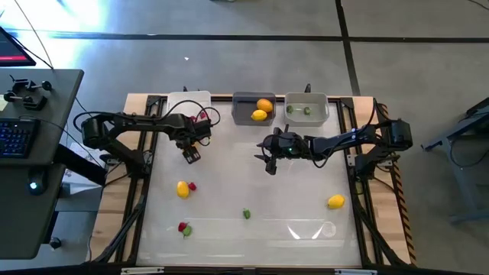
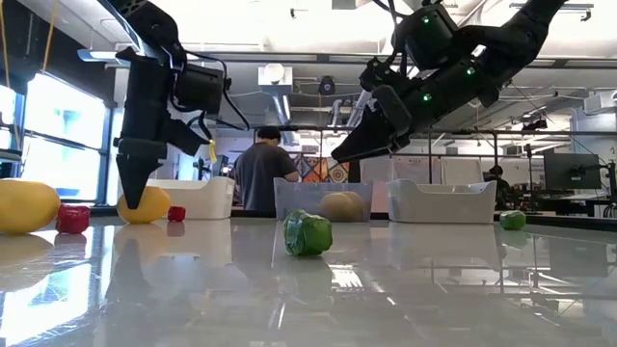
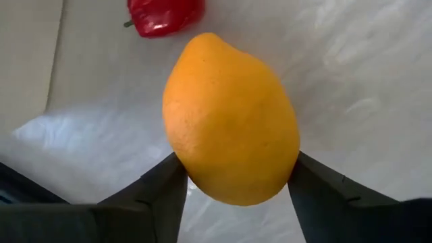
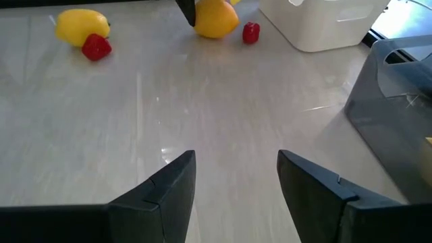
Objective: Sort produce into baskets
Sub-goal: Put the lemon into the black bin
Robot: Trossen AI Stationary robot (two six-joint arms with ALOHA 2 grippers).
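My left gripper [image 1: 191, 154] points down near the white basket [image 1: 189, 101], its fingers on either side of an orange fruit [image 3: 231, 118] that sits on the table. A red piece [image 3: 165, 15] lies just beyond it. My right gripper [image 1: 269, 157] hangs open above the table's middle, nothing between its fingers [image 4: 236, 169]. The dark grey basket [image 1: 243, 114] holds an orange and a yellow fruit. The light grey basket [image 1: 321, 114] holds green bits. All three baskets stand along the far edge. My left gripper has the orange fruit between its two fingers, one finger [image 3: 169, 179] on each of the fruit's opposite sides [image 3: 287, 169]. The fingers come from above, pointing down. The fruit rests on the table [image 2: 145, 204].
Loose on the table are a yellow fruit [image 1: 182, 189] with a red piece [image 1: 192, 186], a green bit [image 1: 247, 214], a red and green pair [image 1: 184, 228] and a yellow fruit [image 1: 335, 202]. A desk with a keyboard [image 1: 15, 137] stands left of the table.
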